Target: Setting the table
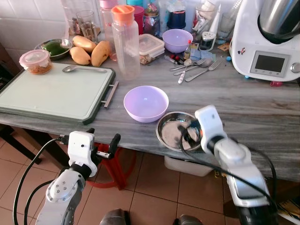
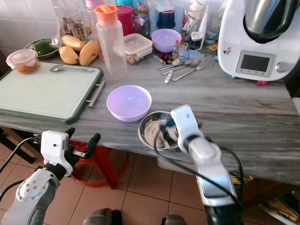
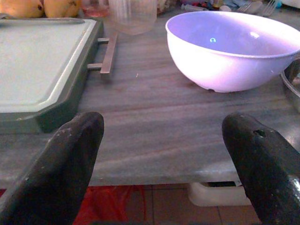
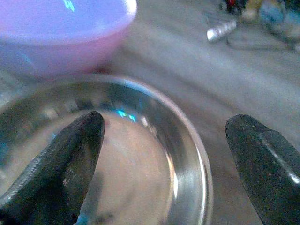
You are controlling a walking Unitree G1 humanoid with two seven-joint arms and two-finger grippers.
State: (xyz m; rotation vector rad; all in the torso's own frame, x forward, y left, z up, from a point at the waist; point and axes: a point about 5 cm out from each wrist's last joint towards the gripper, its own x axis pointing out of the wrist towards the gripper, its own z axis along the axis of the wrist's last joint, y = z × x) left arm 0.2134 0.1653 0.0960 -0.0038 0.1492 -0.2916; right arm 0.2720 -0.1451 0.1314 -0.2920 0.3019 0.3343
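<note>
The step in hand looks like picking up the steel bowl (image 1: 177, 131), which sits at the desk's (image 1: 262, 108) near edge, touching the purple bowl (image 1: 146, 103). The right pincer (image 4: 164, 154) hovers over it, fingers apart, one inside the rim and one outside. Next it should close on the rim; the left pincer (image 3: 164, 159) waits spread at the desk edge.

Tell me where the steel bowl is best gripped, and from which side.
Grip the steel bowl by its thin rim at its right side, one finger inside and one outside. It is shallow and too wide to span, and the purple bowl crowds its far left. The open right gripper already hovers there.
</note>
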